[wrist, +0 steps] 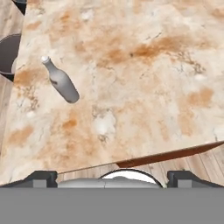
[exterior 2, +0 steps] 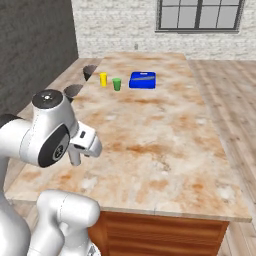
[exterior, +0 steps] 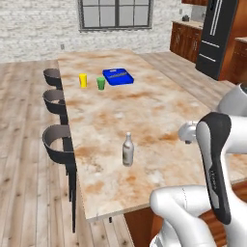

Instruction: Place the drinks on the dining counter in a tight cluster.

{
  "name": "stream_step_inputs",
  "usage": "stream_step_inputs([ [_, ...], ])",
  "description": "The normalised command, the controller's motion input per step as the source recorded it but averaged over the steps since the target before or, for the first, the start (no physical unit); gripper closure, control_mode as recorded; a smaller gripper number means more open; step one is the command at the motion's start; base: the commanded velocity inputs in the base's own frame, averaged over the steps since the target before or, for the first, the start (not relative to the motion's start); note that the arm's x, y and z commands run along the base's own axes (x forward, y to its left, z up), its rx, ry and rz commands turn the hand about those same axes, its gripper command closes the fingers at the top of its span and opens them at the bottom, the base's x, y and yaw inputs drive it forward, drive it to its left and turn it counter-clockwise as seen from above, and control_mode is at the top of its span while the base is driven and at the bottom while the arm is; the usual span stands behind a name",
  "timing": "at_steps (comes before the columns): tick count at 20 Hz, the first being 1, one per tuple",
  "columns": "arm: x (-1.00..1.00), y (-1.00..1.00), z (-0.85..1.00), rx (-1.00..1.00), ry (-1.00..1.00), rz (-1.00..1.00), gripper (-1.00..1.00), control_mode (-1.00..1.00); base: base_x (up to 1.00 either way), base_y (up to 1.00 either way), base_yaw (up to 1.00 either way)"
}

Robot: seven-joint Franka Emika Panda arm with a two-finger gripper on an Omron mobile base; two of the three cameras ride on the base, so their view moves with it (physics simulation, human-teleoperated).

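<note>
A tall grey-beige glass bottle [exterior: 128, 150] stands upright on the dining counter [exterior: 144, 106], near its front left corner by the stools. In the hand view the bottle [wrist: 61, 81] is at the upper left, well ahead of my gripper [wrist: 113, 178]. The gripper hovers above the counter's near edge [wrist: 166, 154]. It is open, its two fingertips wide apart with nothing between them. In the right base view my arm covers the spot where the bottle stands.
A yellow cup [exterior: 83, 80], a green cup [exterior: 101, 83] and a flat blue tray [exterior: 117, 76] sit together at the counter's far end. Dark round stools [exterior: 55, 140] line its left side. A black fridge [exterior: 217, 34] stands at the back right.
</note>
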Motion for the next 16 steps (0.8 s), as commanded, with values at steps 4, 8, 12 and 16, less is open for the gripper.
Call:
stream_step_inputs([
  [4, -0.19, 0.00, 0.00, 0.00, 0.00, 0.00, -1.00, 1.00, -0.45, -0.12, -0.05],
  [8, 0.00, 0.00, 0.00, 0.00, 0.00, 0.00, -1.00, 1.00, -1.00, -0.45, -0.18],
  [12, 0.00, 0.00, 0.00, 0.00, 0.00, 0.00, -1.00, 1.00, -0.96, -0.35, -0.42],
  [16, 0.00, 0.00, 0.00, 0.00, 0.00, 0.00, -1.00, 1.00, -0.34, -0.03, -0.82],
])
